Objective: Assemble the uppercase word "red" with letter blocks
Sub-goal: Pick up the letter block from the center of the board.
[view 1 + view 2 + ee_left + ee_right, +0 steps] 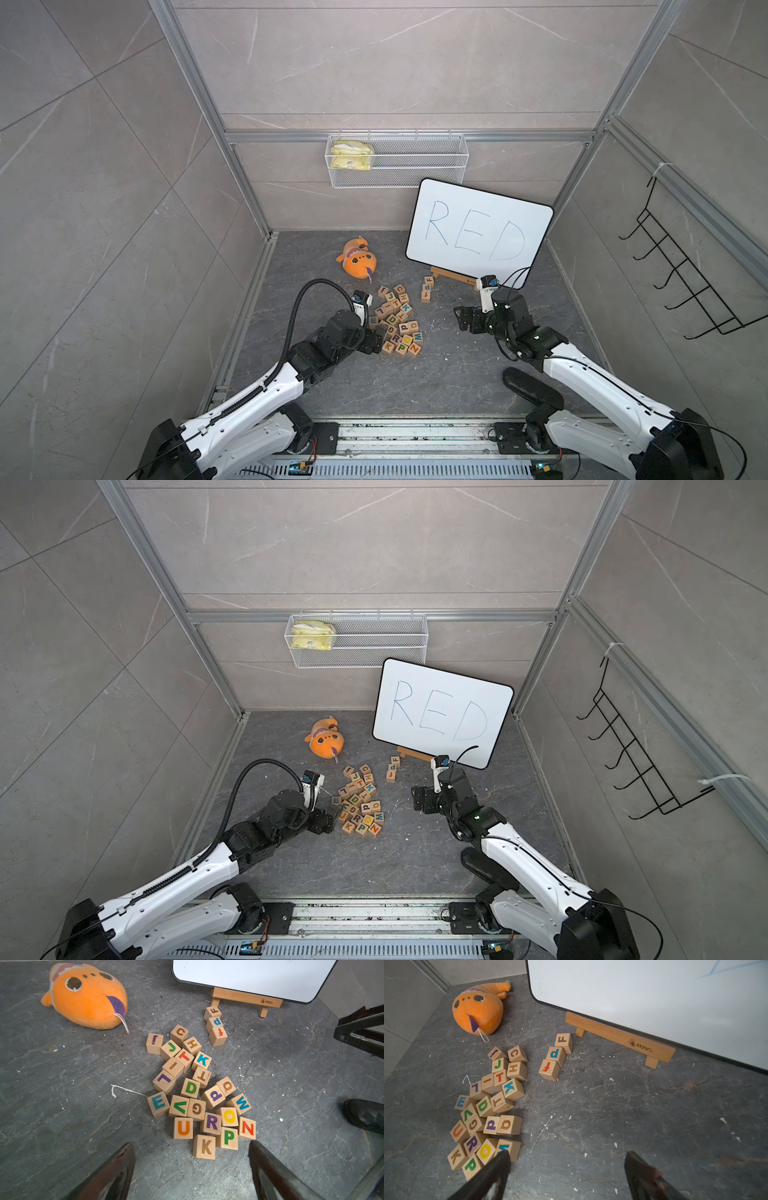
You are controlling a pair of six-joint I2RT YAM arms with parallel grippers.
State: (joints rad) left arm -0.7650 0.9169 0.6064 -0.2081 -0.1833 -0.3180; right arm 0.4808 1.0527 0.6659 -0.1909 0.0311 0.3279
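A pile of light-wood letter blocks (397,318) lies mid-floor. In it a purple R (212,1123) sits near the front, a green D (190,1087) in the middle, and a blue E (159,1103) at the left edge. The same R (473,1144), D (482,1105) and E (460,1102) show in the right wrist view. My left gripper (190,1144) is open at the pile's near left side, just short of a brown K block (204,1147), with nothing between its fingers. My right gripper (568,1153) is open over bare floor right of the pile.
Three blocks showing F, p and f (427,289) stand in a row by the wooden easel (247,998) that carries the white board (478,230) with RED written on it. An orange plush fish (358,262) lies behind the pile. A wire basket (397,160) hangs on the back wall.
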